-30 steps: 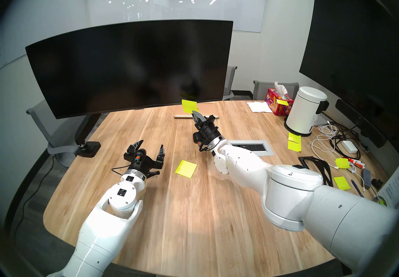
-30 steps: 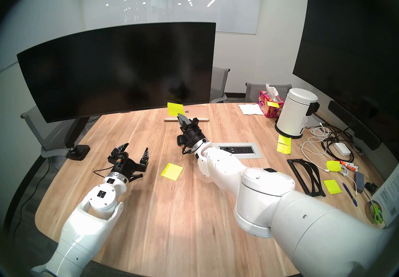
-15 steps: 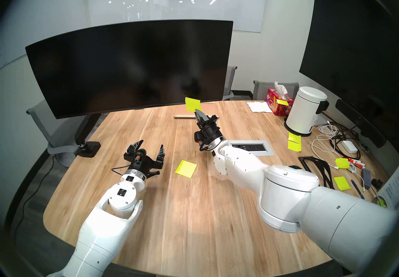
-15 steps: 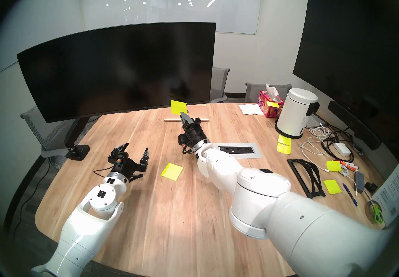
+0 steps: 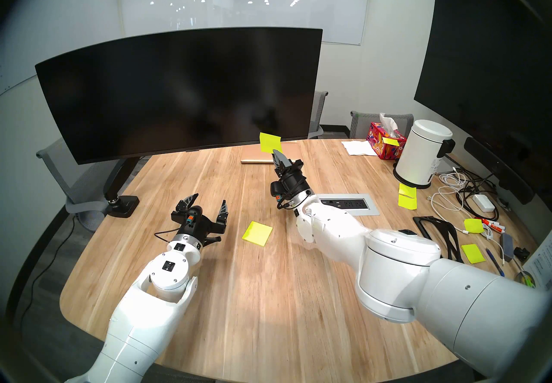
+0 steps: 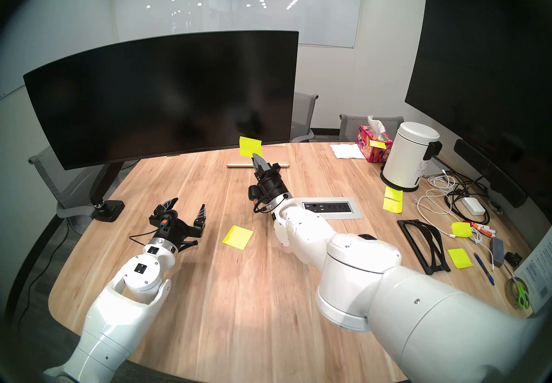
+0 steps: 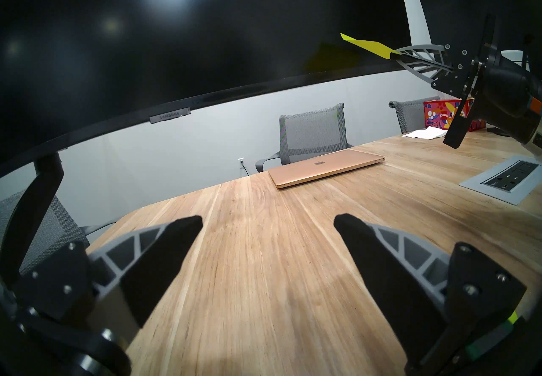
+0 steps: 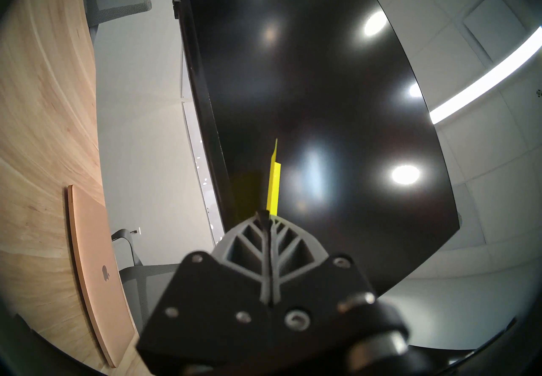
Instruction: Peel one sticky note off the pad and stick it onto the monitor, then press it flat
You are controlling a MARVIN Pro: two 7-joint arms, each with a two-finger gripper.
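Here, your right gripper [image 5: 275,152] is clamped on the sticky note [image 5: 270,142], pinching its lower edge between closed fingers. The note is a blank neon yellow-green square, thin enough that the right wrist view shows it almost edge-on as a narrow strip [image 8: 273,187]. From the head view it stands nearly upright above the fingertips, its top edge overlapping the lower right corner of the monitor [image 5: 179,89]. From the left wrist view it juts out toward the screen, and a dim yellow glow of it shows in the dark glass [image 7: 322,55]; whether it touches the screen you cannot tell from these views.

Your left gripper [image 5: 206,203] hovers over the near left part of the wooden table [image 5: 239,298] with its jaws spread wide and nothing between them.

The pad [image 5: 257,233] lies flat on the table between your two arms, the same neon colour but visibly thicker, a small square stack turned slightly askew. Beyond the held note, a closed rose-gold laptop [image 7: 325,168] rests on the far part of the table, just below the right part of the monitor's lower edge.
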